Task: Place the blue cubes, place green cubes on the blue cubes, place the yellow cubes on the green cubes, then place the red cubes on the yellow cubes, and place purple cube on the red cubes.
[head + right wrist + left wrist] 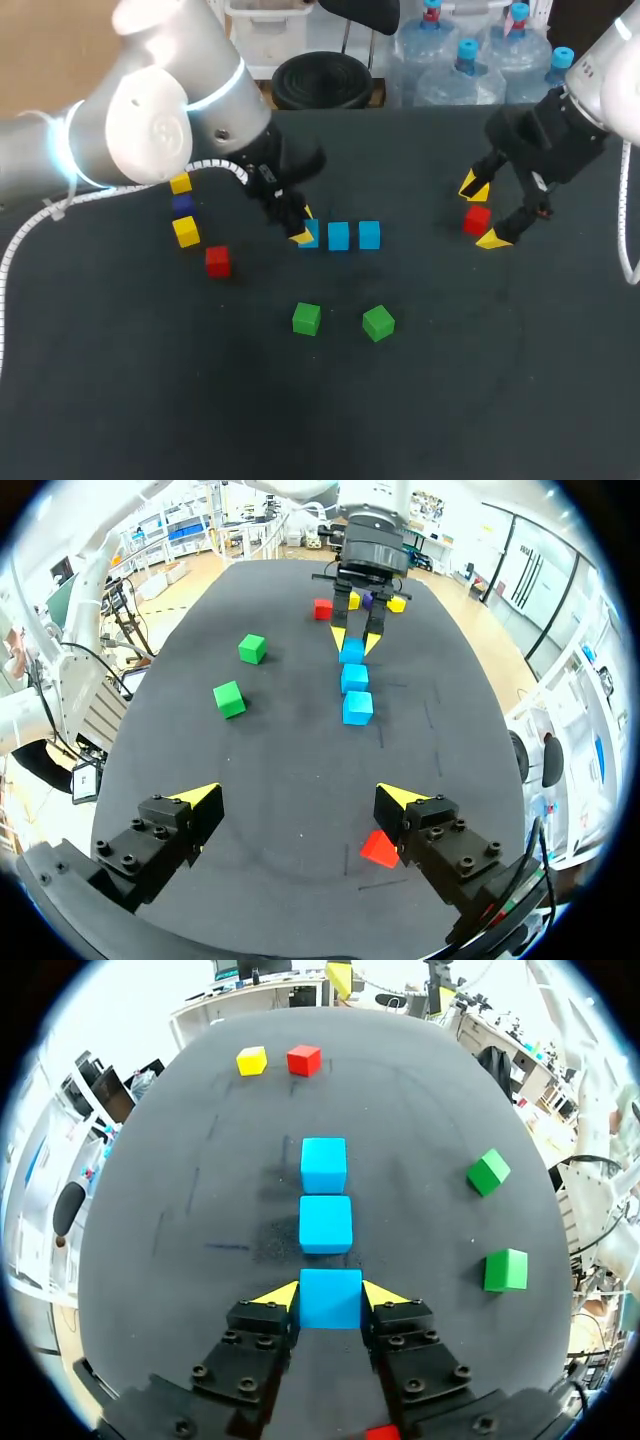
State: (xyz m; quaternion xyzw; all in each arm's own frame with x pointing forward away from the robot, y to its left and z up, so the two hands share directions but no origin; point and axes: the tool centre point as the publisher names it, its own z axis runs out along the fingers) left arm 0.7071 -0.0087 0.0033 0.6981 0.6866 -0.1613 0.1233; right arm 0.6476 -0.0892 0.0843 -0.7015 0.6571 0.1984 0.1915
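Observation:
Three blue cubes lie in a row mid-table. My left gripper [300,225] [331,1294] is shut on the nearest blue cube [331,1299] [310,236], which rests on the cloth in line with the middle blue cube [338,236] and the end blue cube [369,235]. Two green cubes [306,318] [378,323] sit nearer the front. At the left are two yellow cubes [180,184] [186,231], a purple cube [182,203] and a red cube [217,260]. My right gripper [483,212] [300,798] hangs open above another red cube [477,218] [378,848].
In the left wrist view a further yellow cube [251,1060] lies beside that far red cube [304,1059]. The black table [450,380] has bare cloth along its front and at the right.

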